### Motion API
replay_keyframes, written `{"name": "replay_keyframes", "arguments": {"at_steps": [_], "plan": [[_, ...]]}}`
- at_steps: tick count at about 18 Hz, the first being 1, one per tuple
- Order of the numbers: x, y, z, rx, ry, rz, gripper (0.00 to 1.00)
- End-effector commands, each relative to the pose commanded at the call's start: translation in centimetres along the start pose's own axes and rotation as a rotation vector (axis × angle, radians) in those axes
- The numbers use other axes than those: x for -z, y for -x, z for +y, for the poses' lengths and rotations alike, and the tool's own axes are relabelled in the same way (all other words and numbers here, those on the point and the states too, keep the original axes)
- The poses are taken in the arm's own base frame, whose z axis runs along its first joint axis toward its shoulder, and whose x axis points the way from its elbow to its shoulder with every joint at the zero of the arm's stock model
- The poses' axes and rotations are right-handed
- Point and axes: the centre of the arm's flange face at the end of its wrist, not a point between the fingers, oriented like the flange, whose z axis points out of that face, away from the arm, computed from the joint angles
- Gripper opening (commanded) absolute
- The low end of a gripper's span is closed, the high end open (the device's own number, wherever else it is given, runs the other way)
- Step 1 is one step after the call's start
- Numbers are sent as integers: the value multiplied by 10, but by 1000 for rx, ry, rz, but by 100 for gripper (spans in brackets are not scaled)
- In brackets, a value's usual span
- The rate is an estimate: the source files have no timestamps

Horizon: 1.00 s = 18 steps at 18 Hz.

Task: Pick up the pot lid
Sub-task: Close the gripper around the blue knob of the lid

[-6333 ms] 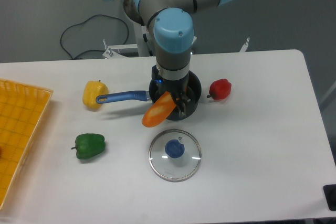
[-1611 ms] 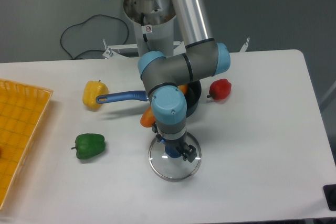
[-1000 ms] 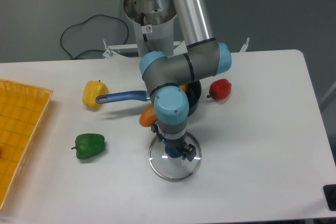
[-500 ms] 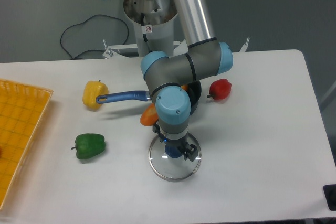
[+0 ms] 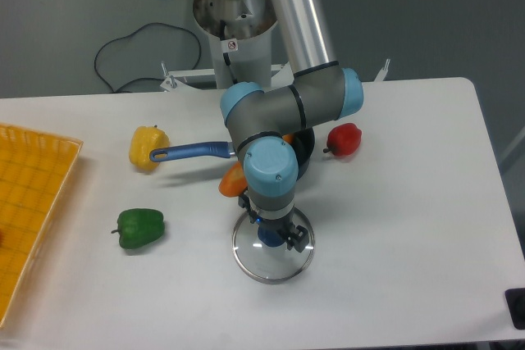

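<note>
The gripper [image 5: 272, 220] is above the pot lid, its two fingers spread apart, one to the upper left and the other to the lower right of the lid's blue knob [image 5: 268, 238]. Clear glass with a metal rim makes up the lid [image 5: 275, 267], which lies flat on the table. The gripper's body hides its upper part. Part of the knob shows between the fingers; whether they touch it I cannot tell.
Behind the gripper is a black pan [image 5: 304, 147] with a blue handle [image 5: 190, 151] and an orange object [image 5: 234, 181]. A red item [image 5: 344, 139], yellow pepper [image 5: 148, 147], green pepper [image 5: 140, 228] and orange crate [image 5: 33, 202] surround the work area.
From over the pan, the gripper has come forward to the lid. Over the last second it has shifted only slightly right. The lid looks unmoved.
</note>
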Motion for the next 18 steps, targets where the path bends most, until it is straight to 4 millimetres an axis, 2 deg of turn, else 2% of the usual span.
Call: {"name": "replay_keyframes", "arguments": {"at_steps": [11, 15, 18], "plan": [[-5, 0, 0, 0, 6, 7, 100], [-5, 0, 0, 1, 7, 6, 85], [-5, 0, 0, 0, 7, 6, 81]]}}
